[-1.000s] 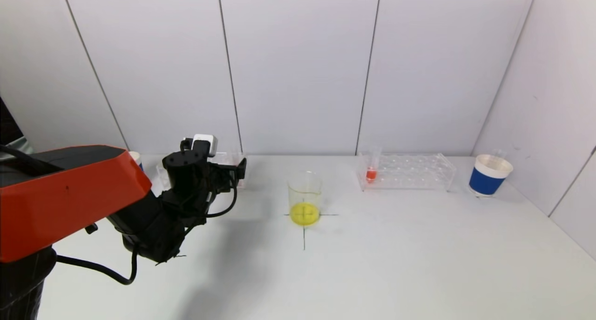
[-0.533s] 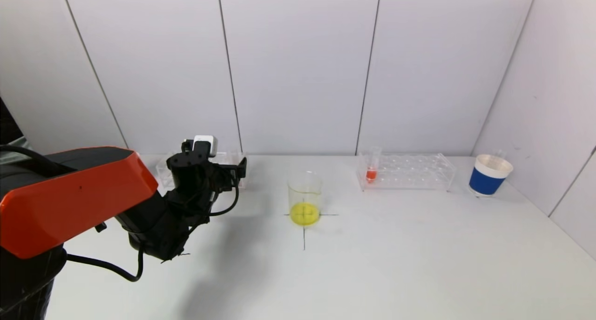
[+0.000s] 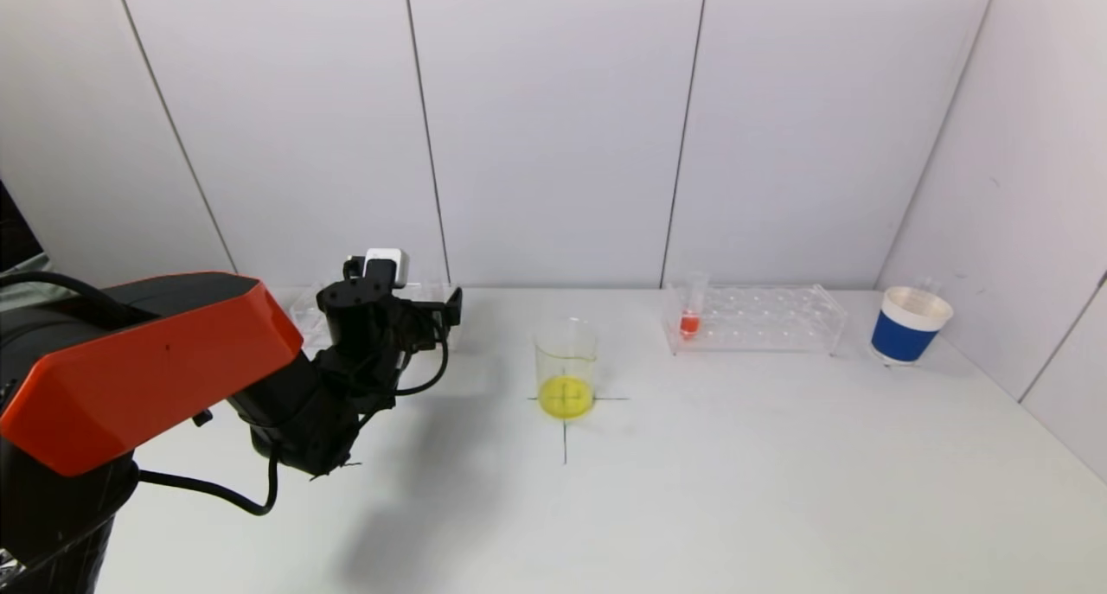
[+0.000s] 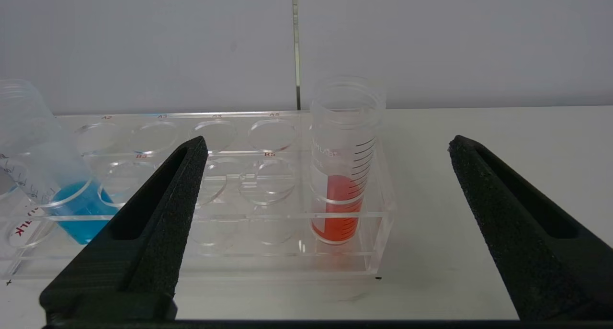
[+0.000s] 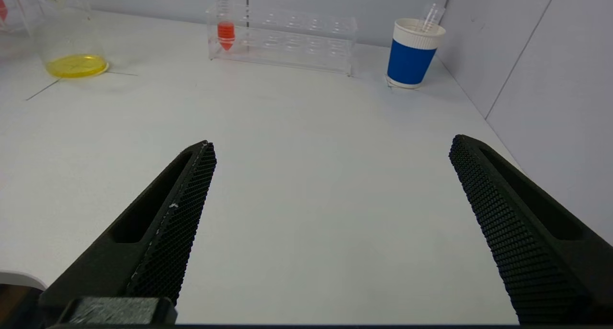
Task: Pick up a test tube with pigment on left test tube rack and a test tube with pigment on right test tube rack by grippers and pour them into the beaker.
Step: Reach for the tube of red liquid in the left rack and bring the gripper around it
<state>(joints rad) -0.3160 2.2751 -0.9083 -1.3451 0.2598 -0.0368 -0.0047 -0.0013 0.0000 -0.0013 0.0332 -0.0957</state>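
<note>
L gripper [image 4: 328, 144] spread wide, holding nothing, facing L rack [image 4: 201, 266] at table rear-left. Red-pigment tube [image 4: 342, 175] upright in rack's end slot, framed between the fingers [image 4: 158, 209] w/o contact. Blue-pigment tube [image 4: 43, 166] tilted at rack's far end. In head view, L gripper [image 3: 424, 313] just in front of L rack [image 3: 307, 304]. Beaker [image 3: 566, 367] w/ yellow liquid at table centre on cross mark. R rack [image 3: 752, 319] rear-right, w/ red tube [image 3: 690, 304] in its end slot nearest beaker. Blue paper cup [image 3: 908, 324] beside R rack. R gripper [image 5: 330, 147] also spread wide, empty, high over bare table [image 5: 306, 175], well apart from R rack.
</note>
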